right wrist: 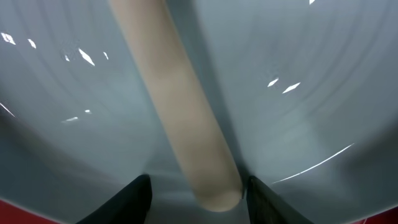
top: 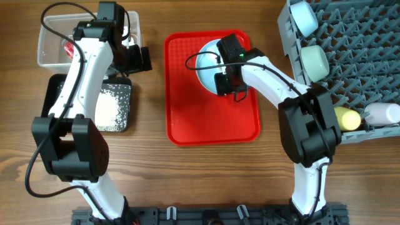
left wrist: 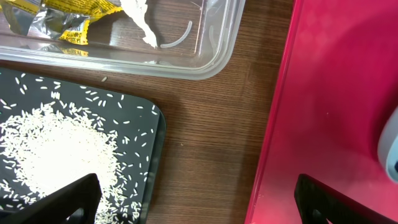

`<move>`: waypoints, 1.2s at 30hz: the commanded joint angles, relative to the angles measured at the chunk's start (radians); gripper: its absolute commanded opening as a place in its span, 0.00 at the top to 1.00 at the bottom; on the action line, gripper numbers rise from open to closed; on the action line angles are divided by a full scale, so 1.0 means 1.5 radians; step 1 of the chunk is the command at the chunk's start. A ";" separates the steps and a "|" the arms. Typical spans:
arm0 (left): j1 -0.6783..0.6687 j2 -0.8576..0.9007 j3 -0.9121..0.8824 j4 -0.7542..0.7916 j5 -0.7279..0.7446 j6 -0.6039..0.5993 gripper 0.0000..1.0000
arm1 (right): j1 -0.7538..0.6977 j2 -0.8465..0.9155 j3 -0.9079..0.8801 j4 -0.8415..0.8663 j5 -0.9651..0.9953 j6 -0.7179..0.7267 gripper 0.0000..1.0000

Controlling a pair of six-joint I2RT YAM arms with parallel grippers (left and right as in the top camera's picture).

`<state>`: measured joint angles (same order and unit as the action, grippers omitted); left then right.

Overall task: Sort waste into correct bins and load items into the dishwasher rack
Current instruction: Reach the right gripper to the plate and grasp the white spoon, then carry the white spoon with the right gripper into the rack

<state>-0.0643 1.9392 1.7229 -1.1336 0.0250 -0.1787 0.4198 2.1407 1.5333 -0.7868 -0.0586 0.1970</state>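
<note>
The pale blue plate (top: 206, 55) lies on the red serving tray (top: 187, 112). My right gripper (top: 220, 80) is low over the plate (right wrist: 323, 74), open, its fingers (right wrist: 199, 194) on either side of a beige plastic utensil handle (right wrist: 180, 112); I cannot tell whether it is the fork or the spoon. My left gripper (top: 139, 59) is wide open and empty (left wrist: 199, 205) over bare wood between the black tray (left wrist: 137, 112) and the red tray (left wrist: 336, 93). Rice grains (left wrist: 56, 149) lie in the black tray. The clear tub (left wrist: 211, 56) holds a yellow wrapper (left wrist: 68, 12), tissue (left wrist: 140, 18) and a red wrapper (top: 67, 49).
The grey dishwasher rack (top: 362, 56) at the right holds a pale blue bowl, a pale green bowl, the yellow cup (top: 347, 117) and the white cup (top: 382, 114). The clear tub (top: 50, 37) and black tray (top: 122, 122) sit at the left.
</note>
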 commanded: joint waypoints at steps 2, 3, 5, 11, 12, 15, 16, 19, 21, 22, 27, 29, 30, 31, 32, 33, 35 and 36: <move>0.004 0.005 -0.004 -0.001 0.005 -0.008 0.00 | -0.002 -0.007 -0.043 -0.024 -0.066 0.007 0.45; 0.004 0.005 -0.004 -0.001 0.005 -0.008 0.00 | -0.002 -0.019 -0.043 -0.008 -0.062 0.007 0.44; 0.004 0.005 -0.004 -0.001 0.005 -0.008 0.00 | -0.002 -0.032 -0.043 0.038 -0.041 0.008 0.44; 0.004 0.005 -0.004 -0.001 0.005 -0.008 0.00 | -0.002 -0.032 -0.043 0.074 -0.030 0.008 0.45; 0.004 0.005 -0.004 -0.001 0.005 -0.008 0.00 | -0.001 -0.032 -0.045 0.069 -0.028 0.008 0.46; 0.004 0.005 -0.004 -0.001 0.005 -0.008 0.00 | -0.001 -0.032 -0.045 0.057 -0.028 0.008 0.54; 0.004 0.005 -0.004 -0.001 0.005 -0.008 0.00 | -0.001 -0.032 -0.045 0.057 -0.028 0.008 0.59; 0.004 0.005 -0.004 -0.001 0.005 -0.008 0.00 | -0.002 -0.032 -0.045 0.056 -0.028 0.010 0.78; 0.004 0.005 -0.004 -0.001 0.005 -0.008 0.00 | -0.002 -0.032 -0.045 0.051 -0.028 0.010 0.85; 0.004 0.005 -0.004 -0.001 0.005 -0.008 0.00 | -0.002 -0.032 -0.045 0.049 -0.028 0.010 0.87; 0.004 0.005 -0.004 -0.001 0.005 -0.008 0.00 | -0.002 -0.032 -0.045 0.048 -0.028 0.010 0.96; 0.004 0.005 -0.004 -0.001 0.005 -0.008 0.00 | -0.002 -0.034 -0.044 0.047 -0.028 0.009 0.96; 0.004 0.005 -0.004 -0.001 0.005 -0.008 0.00 | -0.002 -0.036 -0.041 0.044 -0.028 0.009 0.96; 0.004 0.005 -0.004 -0.001 0.005 -0.008 0.00 | -0.002 -0.040 -0.037 0.042 -0.028 0.008 0.96; 0.004 0.005 -0.004 -0.001 0.005 -0.008 0.00 | -0.002 -0.048 -0.033 0.040 -0.028 0.008 0.96; 0.004 0.005 -0.004 -0.001 0.005 -0.008 0.00 | -0.002 -0.067 -0.028 0.041 -0.027 0.008 0.96; 0.004 0.005 -0.004 -0.001 0.005 -0.008 0.00 | -0.002 -0.114 -0.022 0.047 -0.002 0.014 0.96; 0.004 0.005 -0.004 -0.001 0.005 -0.008 0.00 | -0.002 -0.138 -0.022 0.049 0.016 0.024 0.96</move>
<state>-0.0643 1.9392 1.7226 -1.1339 0.0250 -0.1787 0.4171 2.0701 1.4796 -0.7242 -0.0956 0.2123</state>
